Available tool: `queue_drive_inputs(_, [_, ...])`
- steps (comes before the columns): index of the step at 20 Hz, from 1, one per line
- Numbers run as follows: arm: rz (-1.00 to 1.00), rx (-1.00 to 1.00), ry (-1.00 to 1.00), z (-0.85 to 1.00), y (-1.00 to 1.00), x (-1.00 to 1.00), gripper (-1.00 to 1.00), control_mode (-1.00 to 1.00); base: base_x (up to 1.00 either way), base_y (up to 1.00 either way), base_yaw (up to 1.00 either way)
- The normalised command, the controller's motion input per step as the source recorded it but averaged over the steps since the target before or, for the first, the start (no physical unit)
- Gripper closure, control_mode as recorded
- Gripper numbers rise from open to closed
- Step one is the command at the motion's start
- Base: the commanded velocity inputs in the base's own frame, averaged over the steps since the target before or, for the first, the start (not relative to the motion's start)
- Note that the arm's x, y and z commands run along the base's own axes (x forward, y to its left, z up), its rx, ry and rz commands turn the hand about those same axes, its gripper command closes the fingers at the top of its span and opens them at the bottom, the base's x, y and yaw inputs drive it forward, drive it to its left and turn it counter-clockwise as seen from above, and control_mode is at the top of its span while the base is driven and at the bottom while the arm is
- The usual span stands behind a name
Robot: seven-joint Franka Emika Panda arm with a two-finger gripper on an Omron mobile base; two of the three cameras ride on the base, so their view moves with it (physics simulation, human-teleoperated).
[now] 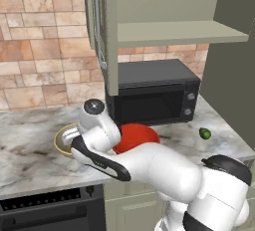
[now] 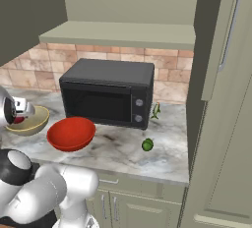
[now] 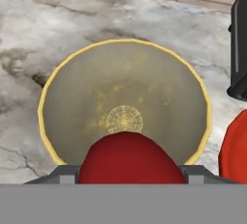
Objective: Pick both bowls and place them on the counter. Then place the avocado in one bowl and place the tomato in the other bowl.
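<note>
You see the microwave (image 2: 109, 92) standing on the bench (image 2: 123, 151). Just in front of its left half sits the red bowl (image 2: 71, 133); the tan bowl (image 2: 29, 122) lies farther left. The avocado (image 2: 147, 145) rests off the microwave's right front corner.

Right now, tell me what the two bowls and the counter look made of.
Tan bowl: looks like glazed ceramic, with a mottled inside, gold medallion and yellow rim. Red bowl: glossy, plastic or glazed ceramic; can't tell. Counter: polished marble look, grey-white with dark veins.
</note>
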Motion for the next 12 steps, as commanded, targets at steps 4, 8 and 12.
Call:
queue_drive_inputs(4, [0.01,-0.08,0.00,-0.28,0.22,0.34,1.00,-1.00,0.00,0.00,0.00])
queue_drive_inputs(8, [0.05,-0.07,0.00,-0.26,0.23,0.19,1.00,-1.00,0.00,0.00,0.00])
queue_drive_inputs(12, [0.04,-0.03,0.01,-0.20,0.21,0.23,1.00,-1.00,0.00,0.00,0.00])
